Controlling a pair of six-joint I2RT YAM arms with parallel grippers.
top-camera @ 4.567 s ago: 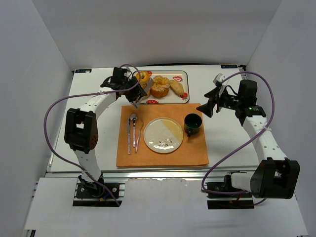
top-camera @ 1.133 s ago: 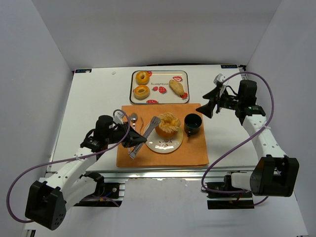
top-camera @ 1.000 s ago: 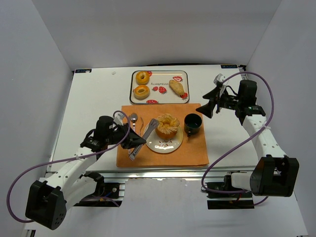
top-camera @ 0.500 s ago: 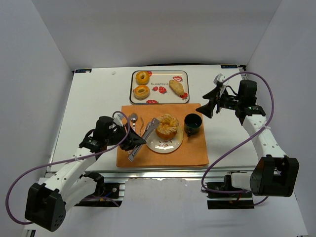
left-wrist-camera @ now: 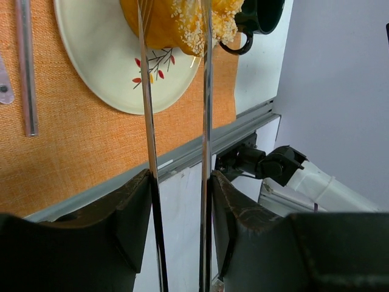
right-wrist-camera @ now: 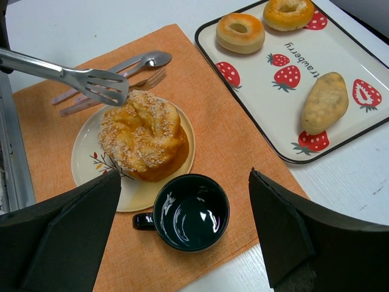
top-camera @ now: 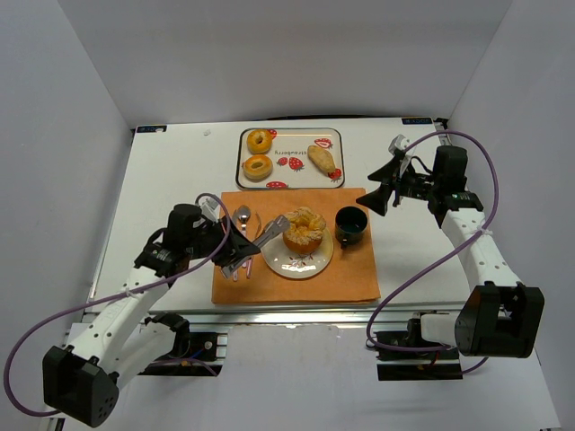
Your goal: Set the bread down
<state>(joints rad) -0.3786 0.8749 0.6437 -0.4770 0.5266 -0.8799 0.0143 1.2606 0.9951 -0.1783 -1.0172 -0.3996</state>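
The bread (top-camera: 305, 231), round with a pale sugared swirl top and orange-brown base, sits on the cream plate (top-camera: 289, 263) on the orange mat (top-camera: 350, 274). My left gripper (top-camera: 235, 251) is shut around the middle of metal tongs (top-camera: 266, 233). The two tong arms (left-wrist-camera: 146, 121) stand apart, and their tips lie at the bread's (left-wrist-camera: 176, 24) left side, as the right wrist view shows (right-wrist-camera: 91, 82). I cannot tell if they touch it. My right gripper (top-camera: 377, 193) hangs open above the mat's right edge, nothing between its fingers (right-wrist-camera: 61, 243).
A black cup (top-camera: 350, 224) stands right of the plate. A spoon (top-camera: 243, 215) and fork (right-wrist-camera: 143, 82) lie on the mat to the left. At the back, the strawberry tray (top-camera: 292, 162) holds two ring pastries (top-camera: 259, 141) and an oval roll (top-camera: 322, 157).
The bread came down onto the plate and stayed there. The tong arms spread apart, and my left arm moved toward the front of the table with the tongs. The right arm has not moved.
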